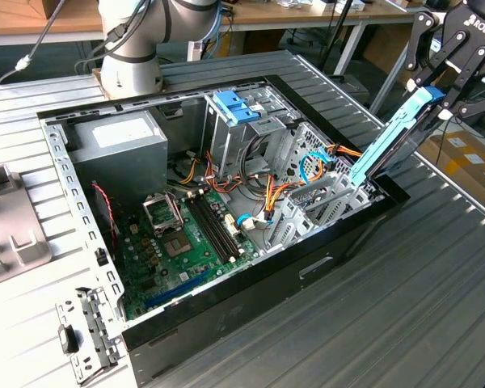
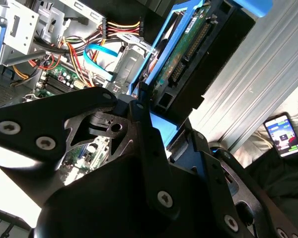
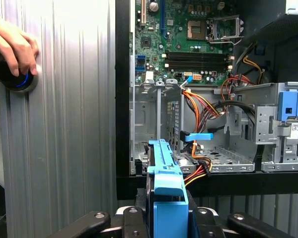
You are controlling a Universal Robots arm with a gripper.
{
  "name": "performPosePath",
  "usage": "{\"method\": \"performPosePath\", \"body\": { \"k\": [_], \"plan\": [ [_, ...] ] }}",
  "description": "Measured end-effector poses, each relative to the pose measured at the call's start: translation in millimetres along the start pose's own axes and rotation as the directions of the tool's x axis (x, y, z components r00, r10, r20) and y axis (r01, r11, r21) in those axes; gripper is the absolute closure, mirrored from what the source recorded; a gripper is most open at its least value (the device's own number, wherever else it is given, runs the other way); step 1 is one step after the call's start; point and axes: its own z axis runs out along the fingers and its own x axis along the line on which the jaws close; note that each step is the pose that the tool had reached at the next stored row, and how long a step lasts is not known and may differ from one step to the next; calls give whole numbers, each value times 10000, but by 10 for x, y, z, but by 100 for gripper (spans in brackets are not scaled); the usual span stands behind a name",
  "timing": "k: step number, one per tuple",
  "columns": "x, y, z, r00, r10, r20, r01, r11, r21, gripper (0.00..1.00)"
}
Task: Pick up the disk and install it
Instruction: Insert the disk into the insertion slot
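Note:
The disk [image 1: 385,142] is a flat drive with bright blue side rails. It hangs tilted, its lower end dipping into the drive bay [image 1: 327,198] at the exterior view's right end of the open computer case [image 1: 250,287]. My gripper [image 1: 438,101] is shut on the disk's upper end, above the case's edge. In the second wrist view the fingers [image 2: 144,121] clamp the disk [image 2: 188,54], whose connector edge faces the camera. In the first wrist view the disk's blue rail [image 3: 166,183] rises between the gripper's linkages [image 3: 164,220], pointing at the empty metal bay [image 3: 213,148].
Inside the case sit a grey power-supply box [image 1: 120,147], a green motherboard [image 1: 182,242], orange cables [image 1: 275,192] and a blue latch [image 1: 233,107] on a drive cage. A person's hand [image 3: 12,42] rests on a black knob on the ribbed table. A phone [image 2: 283,135] lies nearby.

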Motion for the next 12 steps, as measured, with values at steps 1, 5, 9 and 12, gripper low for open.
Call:
{"method": "performPosePath", "body": {
  "k": [1, 5, 9, 12],
  "plan": [
    [0, -1, 0, 10000, 0, 0, 0, 10000, 0, 63],
    [0, -3, 0, 10000, 0, 0, 0, 10000, 0, 63],
    [0, 9, 3, 10000, 0, 1, 0, 10000, 0, 63],
    [1, 25, 6, 10000, 0, 1, 0, 10000, 0, 63]
  ]
}}
